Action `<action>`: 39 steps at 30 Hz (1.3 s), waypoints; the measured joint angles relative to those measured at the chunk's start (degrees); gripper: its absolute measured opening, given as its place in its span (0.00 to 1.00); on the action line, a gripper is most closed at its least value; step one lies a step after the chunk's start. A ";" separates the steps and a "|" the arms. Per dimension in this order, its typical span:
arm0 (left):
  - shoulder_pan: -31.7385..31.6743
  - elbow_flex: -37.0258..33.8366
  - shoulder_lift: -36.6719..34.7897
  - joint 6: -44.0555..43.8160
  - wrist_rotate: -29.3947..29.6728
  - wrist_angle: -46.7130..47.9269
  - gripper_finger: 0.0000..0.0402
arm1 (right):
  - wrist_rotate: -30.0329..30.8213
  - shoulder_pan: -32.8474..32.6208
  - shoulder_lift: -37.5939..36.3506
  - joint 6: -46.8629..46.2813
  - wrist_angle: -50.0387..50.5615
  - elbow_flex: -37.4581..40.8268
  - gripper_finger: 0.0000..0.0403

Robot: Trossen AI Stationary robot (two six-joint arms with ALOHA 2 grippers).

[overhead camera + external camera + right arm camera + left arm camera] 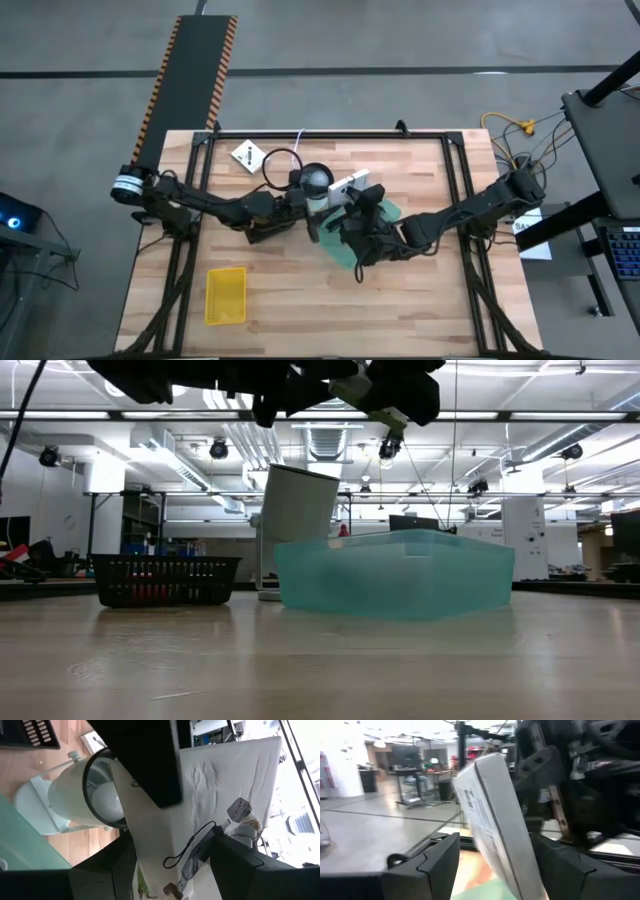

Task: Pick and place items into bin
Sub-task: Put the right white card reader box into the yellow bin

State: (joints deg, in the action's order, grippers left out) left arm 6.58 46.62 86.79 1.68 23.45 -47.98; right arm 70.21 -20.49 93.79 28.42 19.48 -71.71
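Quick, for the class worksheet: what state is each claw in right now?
Left claw: around the white packet; grip cannot be told.
Right claw: at the same packet; cannot be told.

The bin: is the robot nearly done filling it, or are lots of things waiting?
Done: nothing for sure, since I cannot see anything inside the green bin. In hand: the left gripper and right gripper meet at a white flat packet lifted by the bin. Left: a white square packet lies on the table.
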 joint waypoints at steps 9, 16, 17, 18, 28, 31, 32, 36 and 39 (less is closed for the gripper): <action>0.05 1.78 1.45 1.82 1.84 0.68 0.41 | -0.01 0.04 -0.08 0.34 -0.26 0.09 0.50; -0.06 1.69 1.15 2.01 2.98 1.05 0.07 | 0.88 0.02 -0.22 0.31 -0.27 -0.18 0.59; -0.12 1.67 1.15 2.39 2.75 1.02 0.06 | 0.84 0.00 -0.33 -0.05 -0.27 -0.25 0.60; -0.10 1.67 1.14 2.51 2.70 0.91 0.06 | 0.68 -0.01 -0.40 -0.08 -0.34 -0.36 0.62; -0.10 1.52 -0.59 3.90 2.57 1.78 0.06 | 0.04 -0.55 -0.38 -0.19 -0.44 -1.47 0.79; 0.00 1.17 -2.50 4.78 2.93 4.70 0.06 | -0.53 -1.80 -0.38 -0.21 -0.52 -2.03 0.81; 0.04 0.87 -3.41 4.80 3.04 6.11 0.06 | -0.53 -2.30 -0.38 -0.23 -0.47 -2.23 0.81; 0.61 -0.43 -7.38 3.16 4.26 13.11 0.06 | -0.13 -5.04 -1.18 -1.06 -0.74 -2.99 0.81; 1.95 -0.93 -11.68 2.58 3.68 18.78 0.06 | 0.05 -6.86 -2.26 -2.91 0.06 -2.99 0.81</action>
State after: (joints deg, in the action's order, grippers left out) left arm 8.53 45.69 75.11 4.26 27.13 -29.19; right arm 70.26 -27.35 91.53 25.50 19.55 -74.70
